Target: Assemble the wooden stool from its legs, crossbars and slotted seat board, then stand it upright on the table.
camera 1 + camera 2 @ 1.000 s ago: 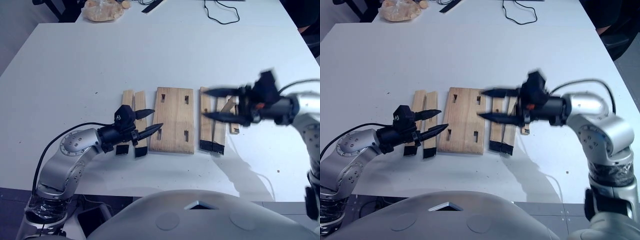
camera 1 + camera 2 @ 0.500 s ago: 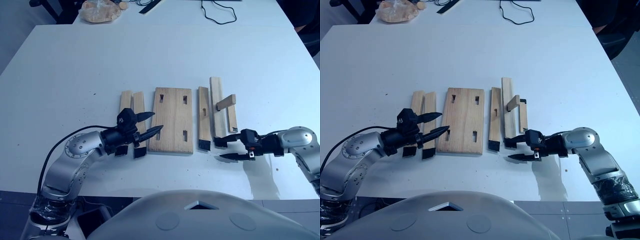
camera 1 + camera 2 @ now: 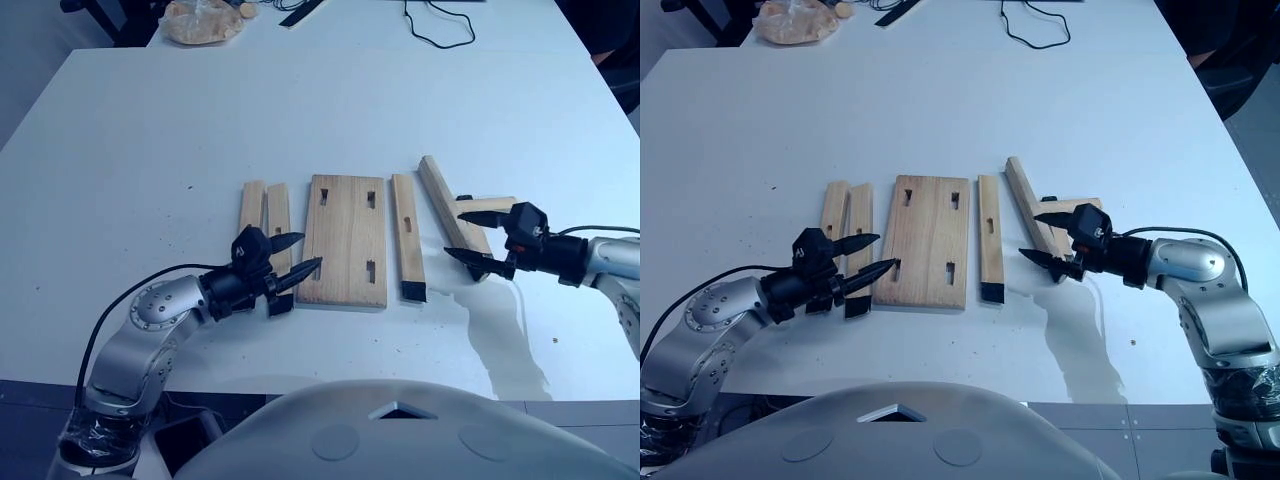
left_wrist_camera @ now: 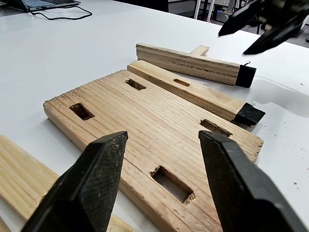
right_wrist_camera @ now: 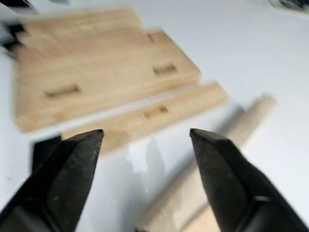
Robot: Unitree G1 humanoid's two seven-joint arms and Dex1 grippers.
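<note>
Your right gripper (image 3: 452,227) hung spread over the skewed leg (image 3: 440,185), seemingly straddling it. An off-centre close could have spun it into the neighbouring leg (image 3: 405,235). Your left gripper (image 3: 311,250), also spread, hovered at the seat board (image 3: 346,240) edge.

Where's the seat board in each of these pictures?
Left eye: board, middle.
Right eye: board, slightly left of middle.
Left wrist: board just ahead of left gripper.
Right wrist: board ahead of right gripper, beyond the leg.
Landmark: that black-tipped leg beside it.
</note>
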